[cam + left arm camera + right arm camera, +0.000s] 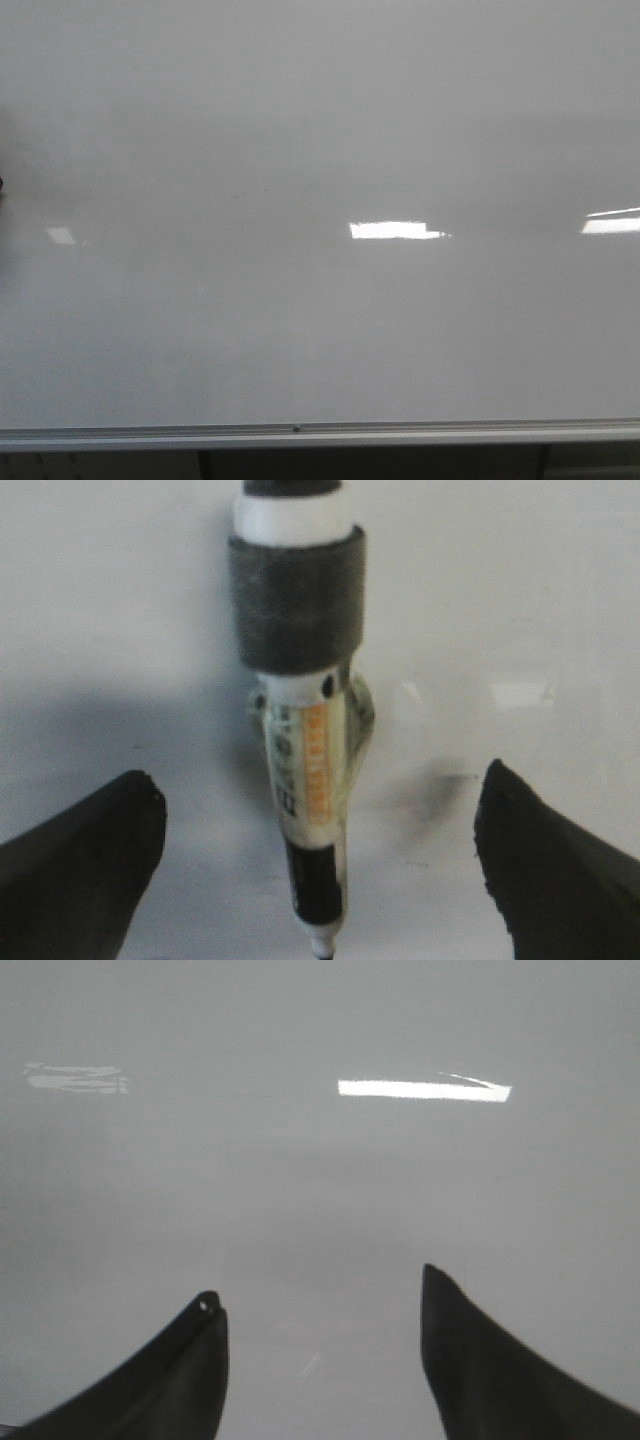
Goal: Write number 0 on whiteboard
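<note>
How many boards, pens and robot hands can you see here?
Glossy pale grey-white whiteboard: 1
White marker pen with an orange label and grey band: 1
Black robot hands: 2, the left hand and the right hand
Total: 4

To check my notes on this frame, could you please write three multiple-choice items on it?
1. The marker lies
A. in line with the gap between the left fingers
B. between the right fingers
C. on the bottom rail

2. The band around the marker is
A. red
B. dark grey
C. blue

3. The whiteboard shows
A. a finished 0
B. a row of digits
C. no 0 yet

Key: 1 A, the left wrist view shows it centred there, untouched; 2 B, the wrap is dark grey; 3 C, the front view shows only reflections and smudges.
</note>
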Controlling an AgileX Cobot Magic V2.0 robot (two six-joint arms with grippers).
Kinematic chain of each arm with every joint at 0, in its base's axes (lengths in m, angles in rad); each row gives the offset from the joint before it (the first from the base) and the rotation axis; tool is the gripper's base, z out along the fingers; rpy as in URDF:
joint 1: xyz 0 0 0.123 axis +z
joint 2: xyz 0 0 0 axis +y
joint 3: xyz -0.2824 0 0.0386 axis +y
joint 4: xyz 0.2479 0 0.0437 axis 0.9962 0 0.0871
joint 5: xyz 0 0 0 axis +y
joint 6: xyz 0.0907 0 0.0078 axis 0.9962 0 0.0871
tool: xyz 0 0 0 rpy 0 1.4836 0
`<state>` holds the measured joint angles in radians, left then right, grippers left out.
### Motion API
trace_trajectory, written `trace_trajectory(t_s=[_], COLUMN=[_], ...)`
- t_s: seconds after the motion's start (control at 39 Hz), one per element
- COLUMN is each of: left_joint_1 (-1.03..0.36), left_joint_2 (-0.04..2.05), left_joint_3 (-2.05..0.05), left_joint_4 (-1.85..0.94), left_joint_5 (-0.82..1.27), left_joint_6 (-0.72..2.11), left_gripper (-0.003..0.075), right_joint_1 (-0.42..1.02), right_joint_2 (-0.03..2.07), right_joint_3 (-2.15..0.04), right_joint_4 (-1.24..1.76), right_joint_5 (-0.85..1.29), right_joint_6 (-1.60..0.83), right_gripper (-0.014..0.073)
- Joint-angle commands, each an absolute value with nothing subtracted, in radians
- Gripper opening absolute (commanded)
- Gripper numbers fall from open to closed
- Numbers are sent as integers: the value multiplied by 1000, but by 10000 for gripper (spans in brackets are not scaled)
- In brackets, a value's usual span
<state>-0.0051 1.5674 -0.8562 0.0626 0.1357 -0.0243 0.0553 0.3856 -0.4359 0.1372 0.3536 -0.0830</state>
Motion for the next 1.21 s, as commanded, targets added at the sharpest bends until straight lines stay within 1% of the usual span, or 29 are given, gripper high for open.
trace_trajectory(t_s=[0.0,0.31,0.38,0.41,0.49,0.51,0.64,0.85,0.9,1.08,1.18], left_joint_1=[-9,-9,-9,-9,-9,-9,-9,-9,-9,-27,-85], left_joint_2=[1575,1632,1632,1632,1632,1632,1632,1628,1619,1519,1435], left_joint_3=[-914,-940,-940,-940,-940,-940,-940,-940,-940,-940,-945], left_joint_4=[56,50,50,50,50,50,50,50,50,50,48], left_joint_5=[75,80,86,93,113,119,128,126,128,163,256], left_joint_6=[-32,-32,-32,-32,-32,-32,-32,-32,-32,-32,0], left_gripper=[598,598,578,564,487,438,272,33,-15,-19,-19], right_joint_1=[56,56,56,56,56,56,56,56,56,56,56], right_joint_2=[400,400,400,400,400,400,400,400,400,400,400], right_joint_3=[-474,-474,-474,-474,-474,-474,-474,-474,-474,-474,-476], right_joint_4=[143,143,143,143,143,143,143,143,143,143,145], right_joint_5=[283,282,282,282,282,282,282,282,282,287,310], right_joint_6=[-86,-86,-86,-86,-86,-86,-86,-86,-86,-86,-86], right_gripper=[454,454,454,454,454,454,454,454,454,454,454])
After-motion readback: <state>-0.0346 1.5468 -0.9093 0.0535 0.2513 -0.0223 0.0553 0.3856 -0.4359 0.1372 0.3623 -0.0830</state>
